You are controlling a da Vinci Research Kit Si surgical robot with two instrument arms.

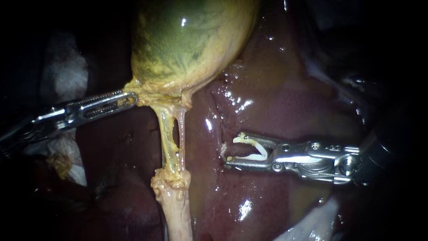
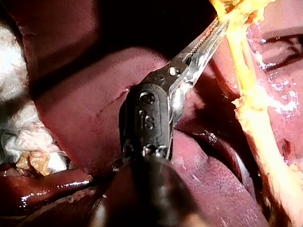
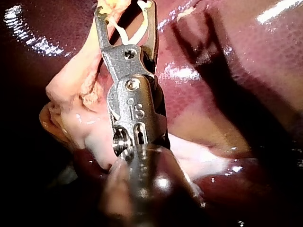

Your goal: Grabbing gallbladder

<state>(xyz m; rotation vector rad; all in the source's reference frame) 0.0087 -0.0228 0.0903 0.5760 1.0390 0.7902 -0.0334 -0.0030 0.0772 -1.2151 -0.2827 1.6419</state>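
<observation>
Left tool (image 1: 133, 98) reaches in along its shaft from the left in the endoscope view. Its long jaws lie nearly together, with the tips pinched on the yellow fringe at the lower end of the gallbladder (image 1: 187, 40). That corner is drawn to a point toward the tips, so I judge the grip to be made. The gallbladder fills the upper middle, resting against the liver (image 1: 276, 102). Two thin tubes (image 1: 168, 134) run down from it to a pale stump (image 1: 176, 205). The right tool (image 1: 232, 149) hovers over the liver, well apart from the tubes. Its jaws stand wide, and a white clip (image 1: 249, 141) sits between them, touching both.

In the left wrist view, the left tool (image 2: 221, 26) narrows to its tips in the yellow fringe (image 2: 234, 8), beside a yellow tube (image 2: 248, 80). Gauze (image 2: 23, 132) lies off to one side.

In the right wrist view, the right tool (image 3: 125, 9) carries the clip (image 3: 124, 32) in its spread jaws, just short of pale tissue (image 3: 71, 94).

The grab looks complete. The next move calls for a steady, gentle pull to stretch the tubes without tearing the thin fringe.

Small stamped marks sit on both tool bodies. No brand or label shows anywhere else.
</observation>
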